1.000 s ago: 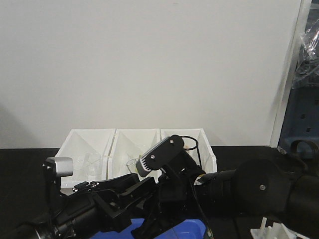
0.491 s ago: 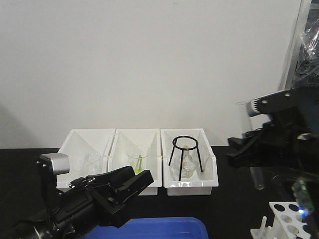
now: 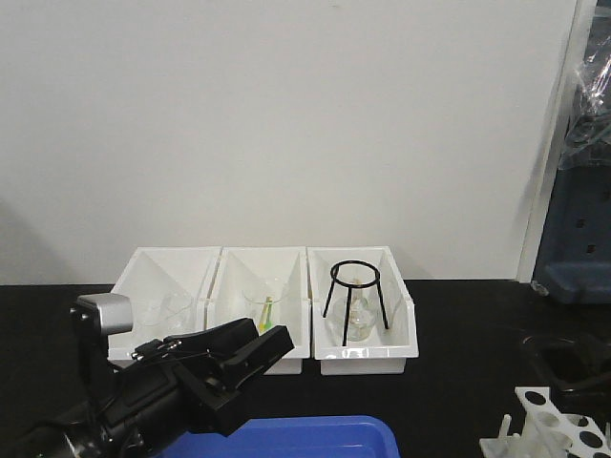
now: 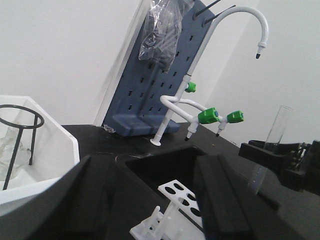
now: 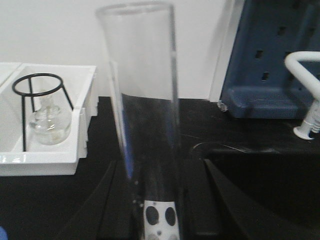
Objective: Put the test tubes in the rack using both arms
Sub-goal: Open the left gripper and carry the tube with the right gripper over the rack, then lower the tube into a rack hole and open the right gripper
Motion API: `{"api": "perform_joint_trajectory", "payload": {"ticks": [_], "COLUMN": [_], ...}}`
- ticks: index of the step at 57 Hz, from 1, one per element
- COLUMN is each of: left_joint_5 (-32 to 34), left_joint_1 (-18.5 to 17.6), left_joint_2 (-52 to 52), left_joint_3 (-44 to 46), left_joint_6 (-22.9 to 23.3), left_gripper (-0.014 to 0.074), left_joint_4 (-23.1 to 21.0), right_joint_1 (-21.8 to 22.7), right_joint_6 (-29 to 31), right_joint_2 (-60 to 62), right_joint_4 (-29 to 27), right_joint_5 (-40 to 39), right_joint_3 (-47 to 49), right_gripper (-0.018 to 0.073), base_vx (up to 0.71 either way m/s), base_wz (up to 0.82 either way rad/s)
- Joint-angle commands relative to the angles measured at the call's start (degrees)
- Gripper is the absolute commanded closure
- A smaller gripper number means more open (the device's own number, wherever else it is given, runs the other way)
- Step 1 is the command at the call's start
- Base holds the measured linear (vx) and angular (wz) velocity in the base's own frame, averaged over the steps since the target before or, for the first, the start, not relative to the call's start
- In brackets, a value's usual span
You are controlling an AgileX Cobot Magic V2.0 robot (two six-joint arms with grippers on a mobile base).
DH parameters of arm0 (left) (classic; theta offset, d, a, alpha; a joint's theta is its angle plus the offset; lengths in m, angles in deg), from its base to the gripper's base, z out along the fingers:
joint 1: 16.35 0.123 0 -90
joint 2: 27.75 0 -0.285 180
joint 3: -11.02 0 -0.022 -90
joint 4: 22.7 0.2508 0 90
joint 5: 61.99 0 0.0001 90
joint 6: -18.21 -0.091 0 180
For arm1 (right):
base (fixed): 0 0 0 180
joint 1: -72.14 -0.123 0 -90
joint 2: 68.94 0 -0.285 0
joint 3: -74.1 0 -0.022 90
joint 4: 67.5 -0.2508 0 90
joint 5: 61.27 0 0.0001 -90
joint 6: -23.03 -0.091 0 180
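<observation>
Test tube upright in R jaws, rack below; tripod bin left.

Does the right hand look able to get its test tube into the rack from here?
Probably yes: the right hand grips the test tube upright, and the rack shows just below it, nothing visible between.

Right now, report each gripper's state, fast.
Left gripper: open, holding nothing.
Right gripper: shut on an upright test tube.
</observation>
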Motion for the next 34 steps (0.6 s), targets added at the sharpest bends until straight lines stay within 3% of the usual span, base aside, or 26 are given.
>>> {"api": "perform_joint_trajectory", "payload": {"ticks": [1,19,25,34], "left_joint_5": [4.3,4.3,4.35,4.35], "left_joint_1": [0.02,0.02,0.02,0.02], "left_joint_2": [-1.82,-1.82,-1.82,-1.82], "left_joint_3": [1.68,1.68,1.68,1.68], "left_joint_6": [-0.27,-0.27,-0.27,-0.27], "left_gripper": [0.0105,0.0105,0.0105,0.0105], "left_joint_4": [-1.99,-1.93,-1.92,-1.92], "right_joint_1": [0.34,0.34,0.34,0.34], "right_joint_6": [-3.94,-24.14,-27.71,-28.55], "right_joint_2": [0.96,-5.32,-5.92,-5.92], "right_joint_4": [3.12,18.89,23.37,24.0], "right_joint_5": [-8.38,-11.82,-13.72,-16.7], "right_joint_3": [0.91,0.64,0.64,-1.63], "right_gripper": [0.0566,0.0566,0.0566,0.0566], "base_vx": [0.0,0.0,0.0,0.0], "base_wz": [0.0,0.0,0.0,0.0]}}
